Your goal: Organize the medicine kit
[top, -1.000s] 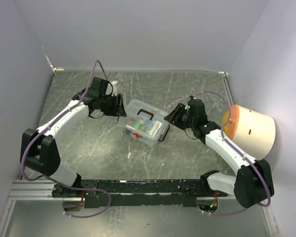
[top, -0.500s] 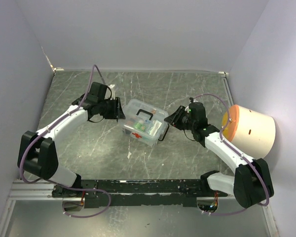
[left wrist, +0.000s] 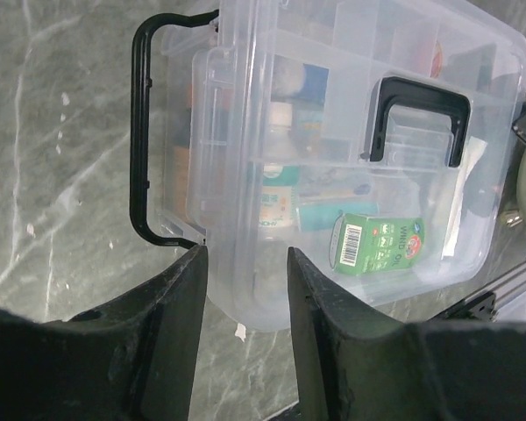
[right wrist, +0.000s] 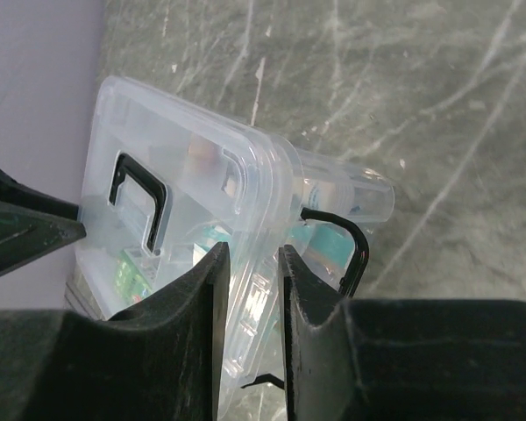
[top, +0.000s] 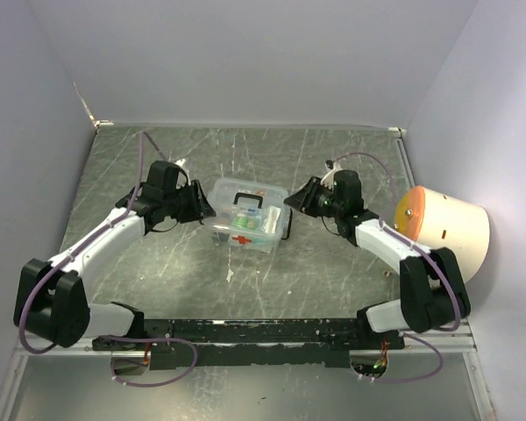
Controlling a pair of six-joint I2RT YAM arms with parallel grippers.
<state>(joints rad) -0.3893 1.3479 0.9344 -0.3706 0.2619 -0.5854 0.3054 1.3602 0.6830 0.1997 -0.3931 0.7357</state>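
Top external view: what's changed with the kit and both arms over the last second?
The medicine kit swung from diagonal to nearly level across the view and shifted slightly left. The right gripper moved in and closed on the rim at its right end. The left gripper drew back toward the near side and narrowed, straddling the left end; grip unclear. The white drum stayed put.

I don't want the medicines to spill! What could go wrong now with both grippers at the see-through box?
The right gripper seems to pinch only the thin rim at one end of the medicine kit, and the slick clear plastic might slip out. The left gripper straddles just a corner beside the black side handle, so an uneven pull could twist or tip the kit and jumble the green box inside.
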